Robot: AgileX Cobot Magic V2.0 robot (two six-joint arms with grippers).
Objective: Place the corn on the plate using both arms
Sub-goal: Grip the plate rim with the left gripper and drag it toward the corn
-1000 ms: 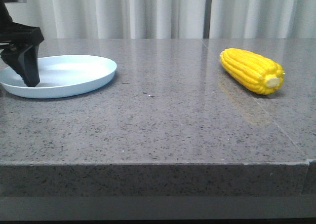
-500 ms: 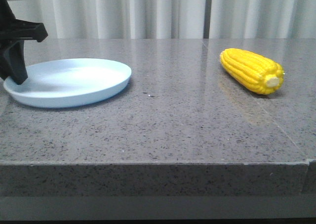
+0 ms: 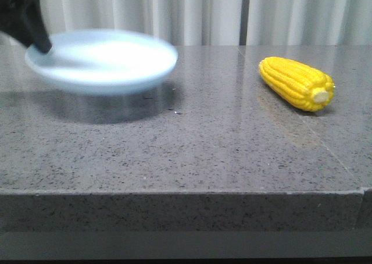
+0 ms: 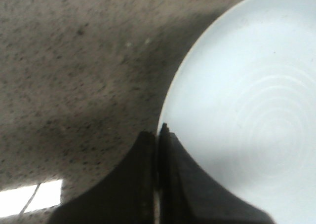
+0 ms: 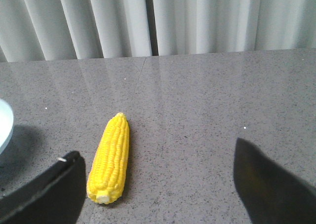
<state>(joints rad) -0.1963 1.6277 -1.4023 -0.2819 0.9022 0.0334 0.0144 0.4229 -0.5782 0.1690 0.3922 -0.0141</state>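
The pale-blue plate (image 3: 104,59) hangs in the air above the table's left side, blurred, with its shadow on the stone below. My left gripper (image 3: 36,36) is shut on the plate's left rim; the left wrist view shows the jaws (image 4: 158,135) pinching the plate's rim (image 4: 237,110). The yellow corn (image 3: 296,82) lies on the table at the right, pale stub end toward the front. In the right wrist view the corn (image 5: 109,157) lies just inside the left fingertip of my open, empty right gripper (image 5: 158,184). The right gripper is out of the front view.
The grey speckled stone table (image 3: 192,142) has a seam running diagonally past the corn and a front edge near the camera. White curtains (image 3: 197,14) hang behind the table. A sliver of the plate (image 5: 4,128) shows at the right wrist view's edge.
The left gripper has lifted the plate off the table and carried it up and to the right. The corn has not moved.
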